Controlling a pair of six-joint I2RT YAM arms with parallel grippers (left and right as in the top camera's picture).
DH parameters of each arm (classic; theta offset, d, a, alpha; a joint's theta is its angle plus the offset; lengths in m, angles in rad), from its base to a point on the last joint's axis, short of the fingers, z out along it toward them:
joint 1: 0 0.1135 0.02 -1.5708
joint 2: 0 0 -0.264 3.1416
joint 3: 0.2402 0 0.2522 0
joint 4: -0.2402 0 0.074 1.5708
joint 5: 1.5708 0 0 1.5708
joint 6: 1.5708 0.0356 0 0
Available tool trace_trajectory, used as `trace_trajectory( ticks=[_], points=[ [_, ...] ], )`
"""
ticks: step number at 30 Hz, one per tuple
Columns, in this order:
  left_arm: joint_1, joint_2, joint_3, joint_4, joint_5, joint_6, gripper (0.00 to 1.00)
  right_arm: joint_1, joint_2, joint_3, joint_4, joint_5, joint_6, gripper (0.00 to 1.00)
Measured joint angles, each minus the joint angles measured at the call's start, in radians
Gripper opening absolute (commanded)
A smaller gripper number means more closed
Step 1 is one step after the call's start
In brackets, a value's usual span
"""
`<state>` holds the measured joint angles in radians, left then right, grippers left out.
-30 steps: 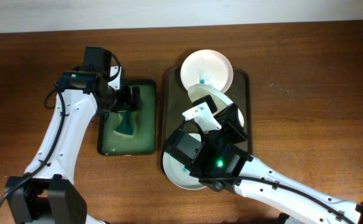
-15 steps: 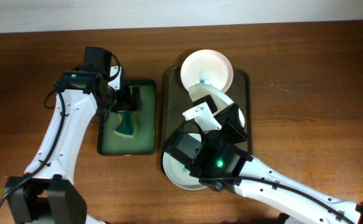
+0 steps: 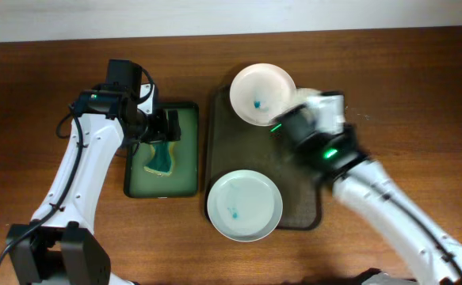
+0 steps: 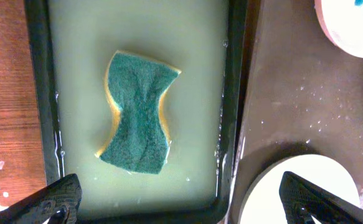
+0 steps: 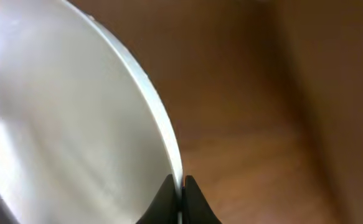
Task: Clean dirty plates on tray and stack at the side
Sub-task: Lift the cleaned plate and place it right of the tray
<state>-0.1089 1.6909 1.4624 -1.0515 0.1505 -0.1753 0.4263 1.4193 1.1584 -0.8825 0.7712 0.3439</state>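
Two white plates lie on the dark brown-grey tray (image 3: 246, 146): a far plate (image 3: 262, 95) and a near plate (image 3: 244, 206), each with a small teal smear. My right gripper (image 5: 181, 186) is shut on the rim of a third white plate (image 5: 69, 118), held tilted off the tray. In the overhead view this plate (image 3: 304, 97) is blurred at the tray's far right corner. My left gripper (image 4: 184, 205) is open and empty, above the green tray. Both tray plates also show in the left wrist view, the far plate (image 4: 349, 25) and the near plate (image 4: 306, 186).
A smaller dark green tray (image 3: 185, 182) holds a teal sponge (image 3: 158, 154) left of the big tray. The sponge (image 4: 134, 118) lies flat, ahead of my left fingers. Brown wooden table (image 3: 405, 95) surrounds both trays.
My right arm has swung from the tray's near middle to its far right, carrying the plate and uncovering the near plate. The left arm has not moved.
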Motion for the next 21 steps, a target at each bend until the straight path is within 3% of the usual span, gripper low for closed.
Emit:
trace_trajectory(
  ticks=[6, 12, 15, 18, 21],
  points=[
    [0.0, 0.0, 0.0, 0.0, 0.0, 0.0, 1.0, -0.542, -0.001, 0.0, -0.002, -0.772, -0.143, 0.04],
    [0.0, 0.0, 0.0, 0.0, 0.001, 0.0, 1.0, -0.973, 0.059, 0.002, 0.009, -0.947, -0.117, 0.04],
    [0.0, 0.0, 0.0, 0.0, 0.0, 0.0, 0.99, -1.04, 0.153, 0.002, 0.017, -0.941, -0.095, 0.04],
    [0.0, 0.0, 0.0, 0.0, 0.0, 0.0, 0.99, -1.062, 0.285, 0.002, 0.015, -0.944, -0.082, 0.44],
    [0.0, 0.0, 0.0, 0.0, 0.0, 0.0, 1.0, -1.062, 0.323, 0.002, 0.011, -0.951, -0.058, 0.47]
  ],
)
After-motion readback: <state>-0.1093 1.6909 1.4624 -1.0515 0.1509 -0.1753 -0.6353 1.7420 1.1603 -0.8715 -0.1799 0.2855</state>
